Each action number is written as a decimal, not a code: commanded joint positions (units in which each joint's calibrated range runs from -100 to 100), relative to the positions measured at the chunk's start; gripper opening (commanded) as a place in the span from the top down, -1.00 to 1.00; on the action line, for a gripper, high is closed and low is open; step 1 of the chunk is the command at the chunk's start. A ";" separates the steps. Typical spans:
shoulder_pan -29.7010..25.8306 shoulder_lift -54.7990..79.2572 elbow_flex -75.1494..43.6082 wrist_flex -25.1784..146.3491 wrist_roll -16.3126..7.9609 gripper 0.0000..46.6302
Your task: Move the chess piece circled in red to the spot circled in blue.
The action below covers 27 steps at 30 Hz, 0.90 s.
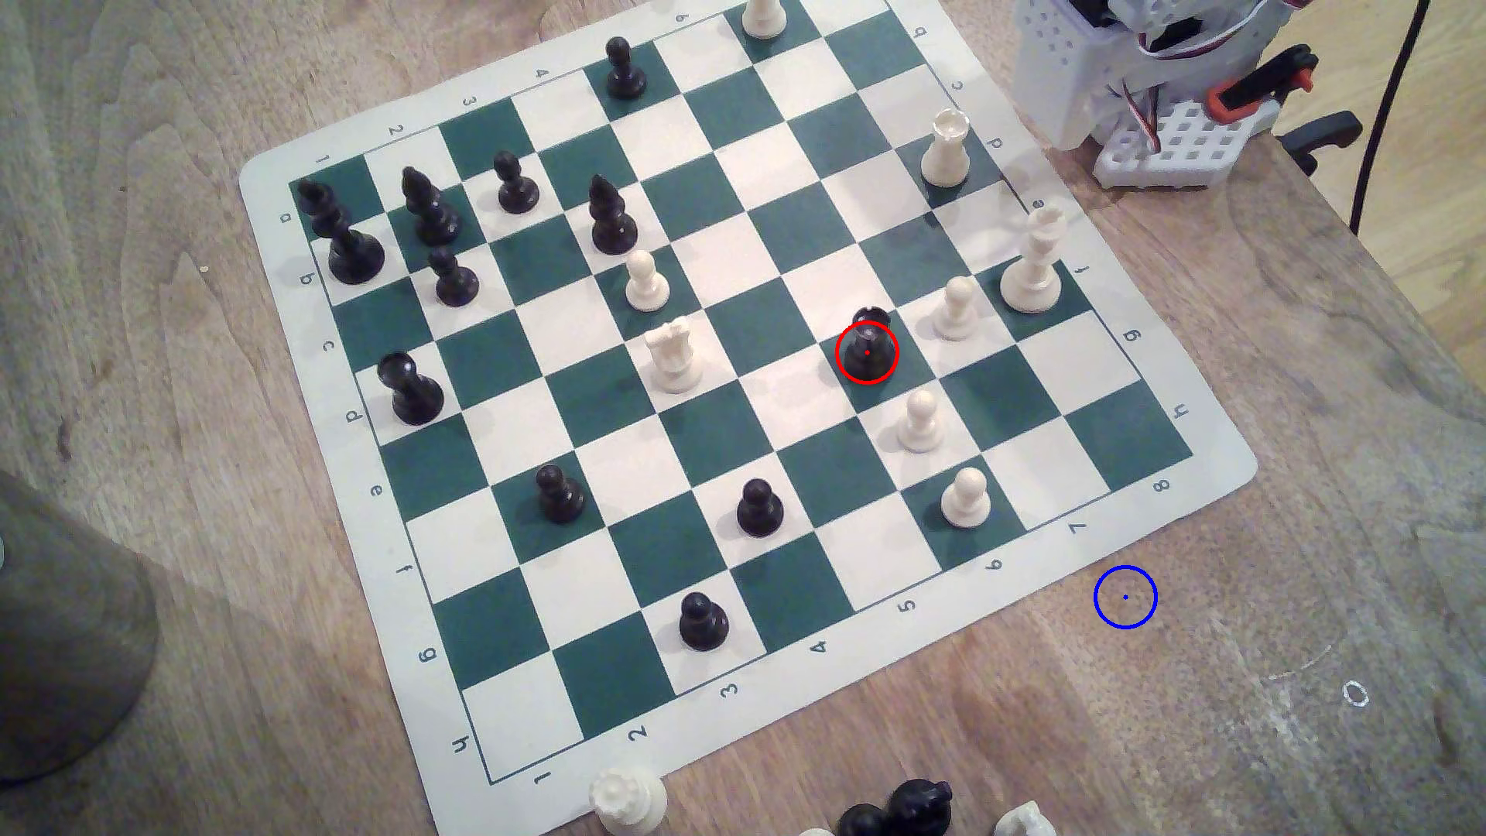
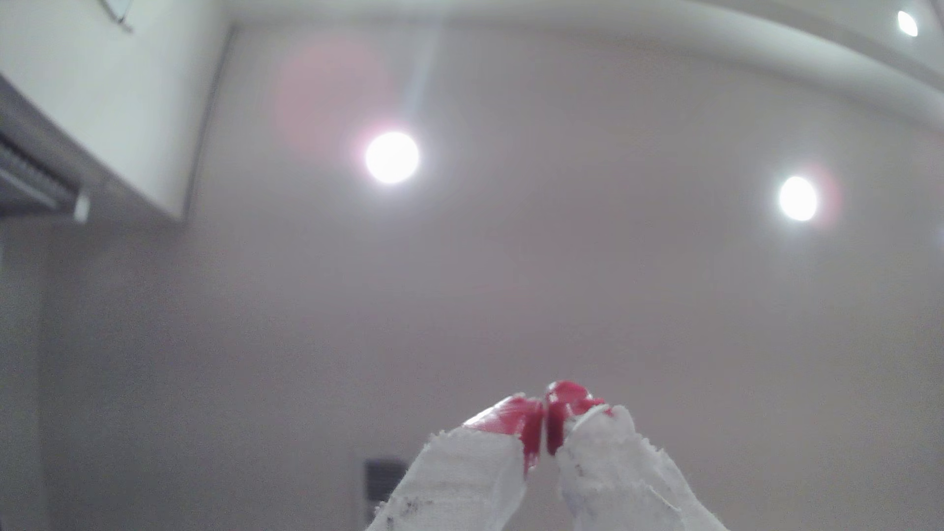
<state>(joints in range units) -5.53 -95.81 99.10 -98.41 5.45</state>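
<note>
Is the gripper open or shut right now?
Shut and empty: in the wrist view the gripper's red-tipped fingers meet with nothing between them, aimed at the ceiling.

Rook (image 1: 867, 347) on board (image 1: 1037, 555); ring (image 1: 1125, 596) beside it.

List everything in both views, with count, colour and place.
chess mat: one, green and white, on wooden table.
black rook: one, red-ringed, right of mat centre in exterior view.
blue ring: one, on bare table beyond the mat.
other black pieces: about ten, on mat squares.
white pieces: eight, on mat squares.
spare pieces: several, black and white, exterior view's bottom edge.
grey object: one, exterior view's left edge.
ceiling lights: three, white, wrist view.
arm base: one, white, exterior view's top right.
fingers: two, white with red tips, closed together, empty.
</note>
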 commanded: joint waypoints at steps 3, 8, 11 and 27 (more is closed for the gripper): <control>1.50 0.06 0.90 2.83 0.34 0.99; 1.50 0.06 -0.09 19.54 0.10 0.99; 1.50 0.06 -0.73 24.78 0.10 0.99; 7.68 0.14 -18.59 76.21 -0.20 0.99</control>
<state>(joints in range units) 0.44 -95.81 85.54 -33.15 5.45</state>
